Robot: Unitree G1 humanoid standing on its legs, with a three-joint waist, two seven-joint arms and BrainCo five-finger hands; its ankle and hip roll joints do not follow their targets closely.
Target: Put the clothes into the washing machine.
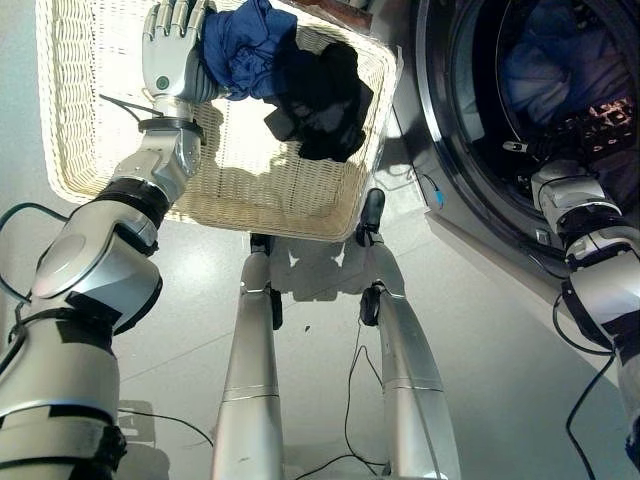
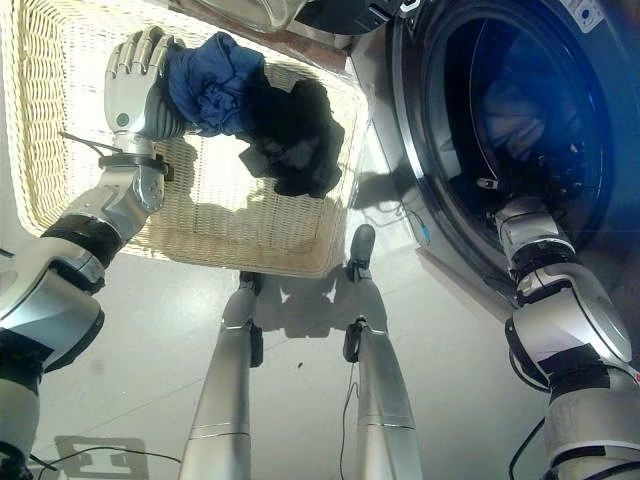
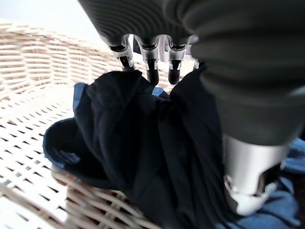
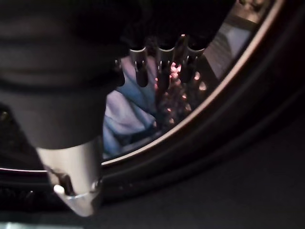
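Note:
A crumpled blue garment [image 1: 245,45] lies at the far side of the white wicker basket [image 1: 100,130], with a black garment [image 1: 325,95] beside it. My left hand [image 1: 168,55] is in the basket against the blue garment. In the left wrist view the cloth [image 3: 143,143] is bunched between my fingertips [image 3: 151,76] and thumb. My right hand [image 1: 600,122] reaches into the washing machine's drum [image 2: 520,110]; its fingers [image 4: 164,62] hang relaxed and hold nothing. Pale blue clothes [image 4: 124,114] lie inside the drum beyond them.
The washing machine's round opening [image 1: 440,110] stands at the right, its dark rim close to my right forearm. The basket sits on the pale floor [image 1: 500,340] just left of the machine. A brown strip of furniture [image 2: 300,45] runs behind the basket.

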